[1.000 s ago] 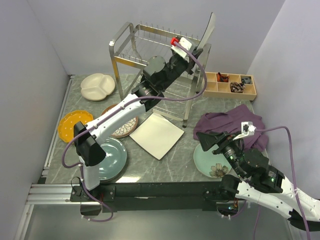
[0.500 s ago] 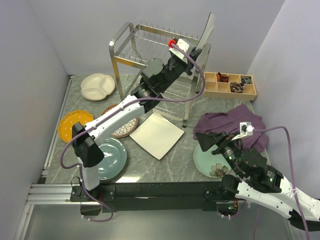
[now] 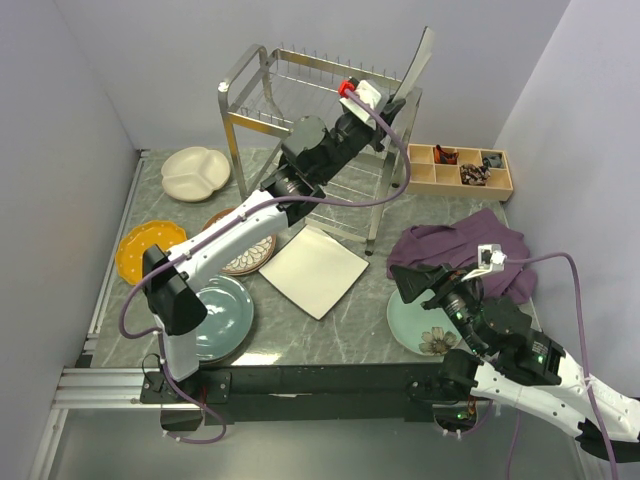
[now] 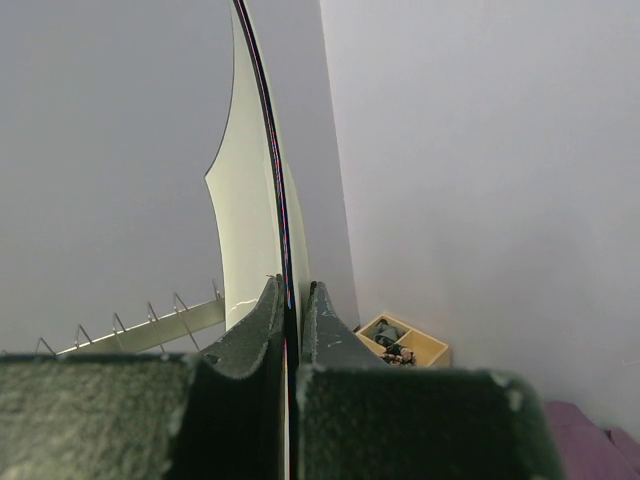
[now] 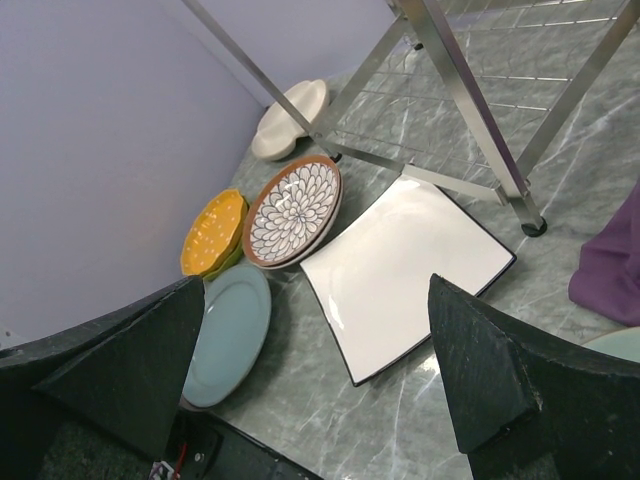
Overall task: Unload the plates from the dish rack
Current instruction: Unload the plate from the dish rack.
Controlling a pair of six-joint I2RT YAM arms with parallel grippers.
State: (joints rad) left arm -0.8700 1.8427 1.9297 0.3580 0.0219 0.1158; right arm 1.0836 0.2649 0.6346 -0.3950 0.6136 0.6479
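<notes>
The dish rack (image 3: 262, 95) stands at the back of the table. A dark-rimmed cream plate (image 3: 415, 62) stands on edge at the right end of its top tier. My left gripper (image 3: 392, 100) is shut on that plate's lower rim; in the left wrist view the plate (image 4: 250, 200) rises edge-on from between the closed fingers of the left gripper (image 4: 293, 290). My right gripper (image 3: 420, 285) is open and empty above the pale green flower plate (image 3: 425, 325). The right wrist view, with the gripper (image 5: 315, 290) open, shows the white square plate (image 5: 405, 260).
On the table lie a cream divided plate (image 3: 196, 172), an orange dotted plate (image 3: 148, 250), a brown petal plate (image 3: 245, 250), a grey-blue plate (image 3: 222, 318) and the white square plate (image 3: 315, 270). A wooden compartment tray (image 3: 462, 168) and a purple cloth (image 3: 470, 250) sit at the right. Walls close in on both sides.
My left wrist has shifted slightly left at the rack top, still gripping the plate. My right gripper has stayed in place.
</notes>
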